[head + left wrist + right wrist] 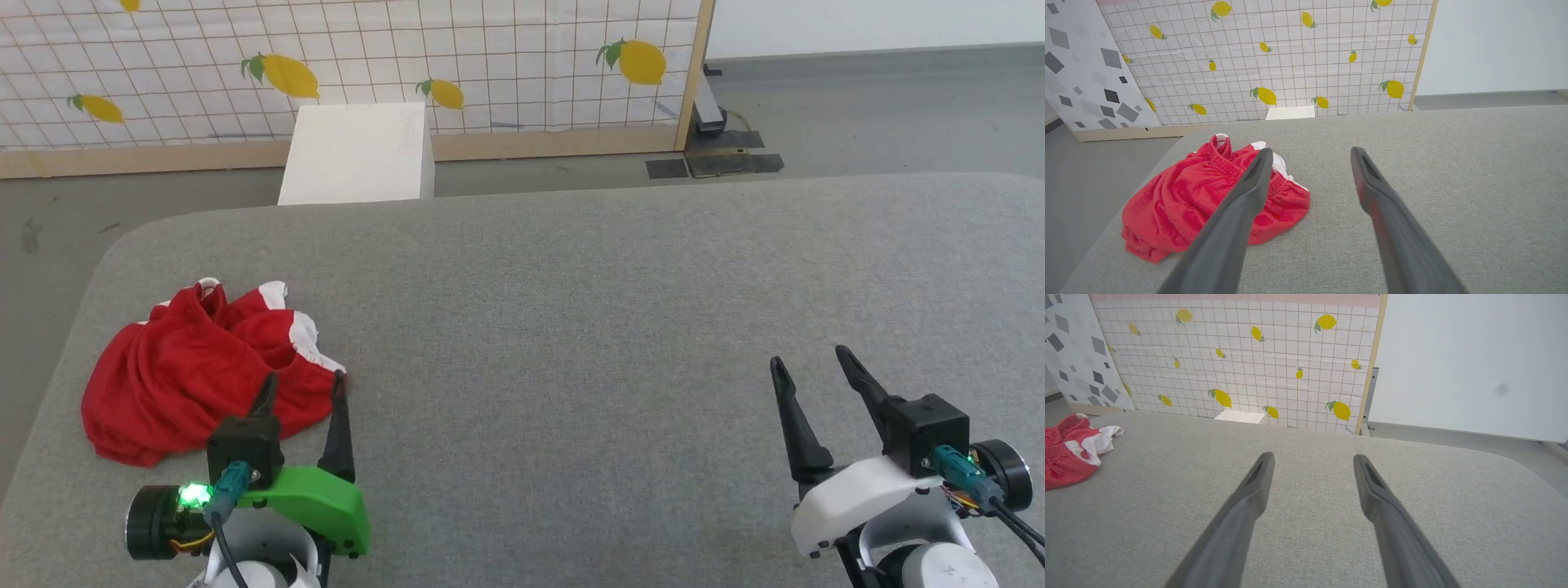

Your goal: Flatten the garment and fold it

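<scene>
lying crumpled near the left edge of the grey worktop (571, 327): red shorts (188, 367). left gripper (305, 376) beside them, jaws apart, empty. right gripper (808, 355) well apart, jaws apart, empty.

Head view steeply down, wrist views low, forward, all sharing garment (163, 376)

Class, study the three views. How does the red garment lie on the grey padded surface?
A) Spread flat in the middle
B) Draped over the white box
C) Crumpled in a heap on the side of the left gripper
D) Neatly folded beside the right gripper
C: the garment sits bunched and wrinkled on the grey surface, just past the left gripper and far from the right gripper.
</scene>
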`<state>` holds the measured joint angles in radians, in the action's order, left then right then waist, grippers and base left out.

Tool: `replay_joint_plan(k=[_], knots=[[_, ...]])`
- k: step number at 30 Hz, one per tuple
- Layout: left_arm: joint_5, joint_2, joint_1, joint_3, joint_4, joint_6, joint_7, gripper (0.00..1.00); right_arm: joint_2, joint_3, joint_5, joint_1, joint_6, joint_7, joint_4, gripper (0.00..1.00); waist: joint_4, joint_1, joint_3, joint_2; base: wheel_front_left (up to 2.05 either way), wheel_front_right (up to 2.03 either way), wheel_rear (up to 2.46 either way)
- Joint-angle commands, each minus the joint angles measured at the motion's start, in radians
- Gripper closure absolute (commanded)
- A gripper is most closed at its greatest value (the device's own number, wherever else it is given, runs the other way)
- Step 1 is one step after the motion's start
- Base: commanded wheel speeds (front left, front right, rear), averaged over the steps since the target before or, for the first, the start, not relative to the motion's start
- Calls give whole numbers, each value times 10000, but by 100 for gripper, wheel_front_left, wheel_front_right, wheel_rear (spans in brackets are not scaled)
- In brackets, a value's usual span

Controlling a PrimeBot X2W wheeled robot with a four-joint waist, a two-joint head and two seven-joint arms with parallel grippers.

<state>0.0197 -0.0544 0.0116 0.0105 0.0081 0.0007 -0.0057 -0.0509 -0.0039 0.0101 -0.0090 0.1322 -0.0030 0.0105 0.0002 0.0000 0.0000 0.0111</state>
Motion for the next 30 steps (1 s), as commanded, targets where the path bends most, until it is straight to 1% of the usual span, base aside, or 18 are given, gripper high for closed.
replay_joint_plan(k=[1, 16, 30], knots=[[72, 2, -44, 21, 57, 4, -100, 0, 0, -18, 118, 72, -1, -117, 56, 0, 2, 0, -1, -6, 0, 0, 0], [458, 8, -133, 102, 304, 44, -471, 0, 1, -86, 442, 208, -3, -487, 254, 0, 204, 0, -17, -22, 0, 0, 0], [782, 13, -275, 75, 393, 119, -759, 0, 2, -138, 646, 301, -5, -776, 448, 0, 912, 0, 25, -34, 0, 0, 0]])
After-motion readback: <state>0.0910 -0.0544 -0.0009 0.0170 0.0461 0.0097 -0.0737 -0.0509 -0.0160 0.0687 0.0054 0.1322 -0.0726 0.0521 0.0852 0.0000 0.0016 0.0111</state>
